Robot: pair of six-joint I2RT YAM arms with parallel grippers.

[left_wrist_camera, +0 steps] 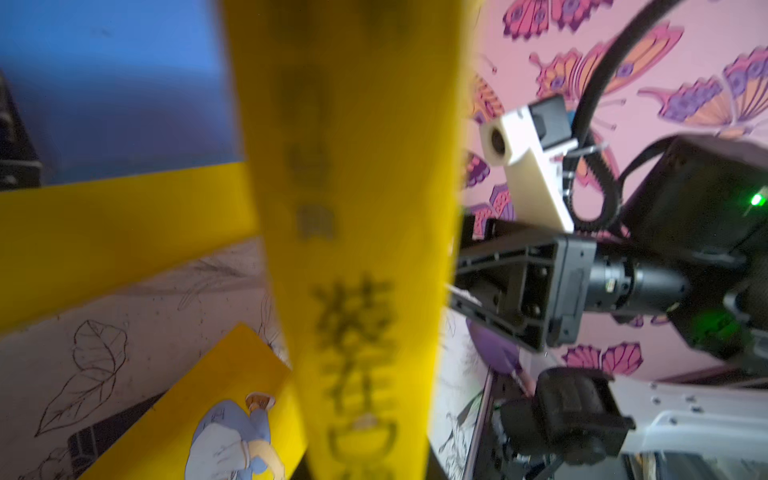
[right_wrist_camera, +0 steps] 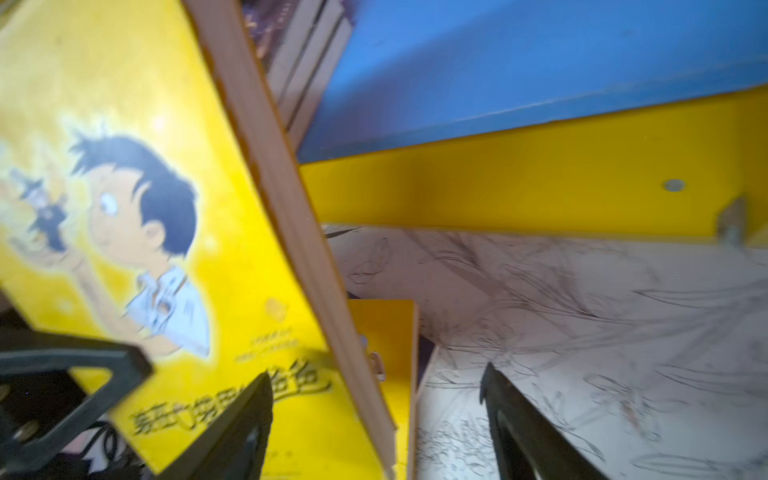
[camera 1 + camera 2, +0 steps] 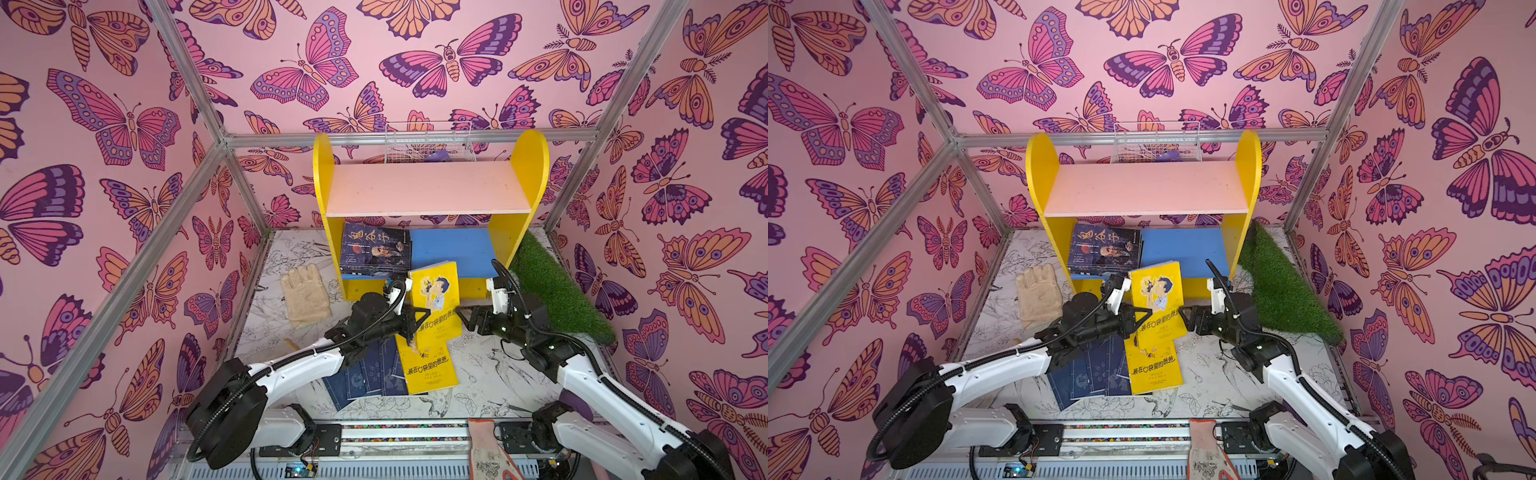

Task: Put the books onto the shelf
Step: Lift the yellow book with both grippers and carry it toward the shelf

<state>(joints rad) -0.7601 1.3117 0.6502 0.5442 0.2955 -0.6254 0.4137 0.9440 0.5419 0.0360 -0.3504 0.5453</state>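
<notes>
A yellow cartoon-boy book (image 3: 434, 291) (image 3: 1156, 291) is held tilted in front of the shelf (image 3: 428, 187), its top edge over the blue lower board (image 3: 453, 249). My left gripper (image 3: 415, 324) (image 3: 1138, 322) is shut on the book's left edge. My right gripper (image 3: 465, 318) (image 2: 378, 432) is open, and the book's page edge (image 2: 291, 208) stands between its spread jaws. A second yellow book (image 3: 430, 370) lies on the table over several navy books (image 3: 365, 374). Dark books (image 3: 376, 249) lie stacked on the left of the blue board.
A beige glove (image 3: 305, 297) lies left of the shelf. A green turf mat (image 3: 557, 291) lies to its right. A white wire basket (image 3: 428, 143) stands behind the shelf. Another glove (image 3: 490, 453) hangs over the front rail.
</notes>
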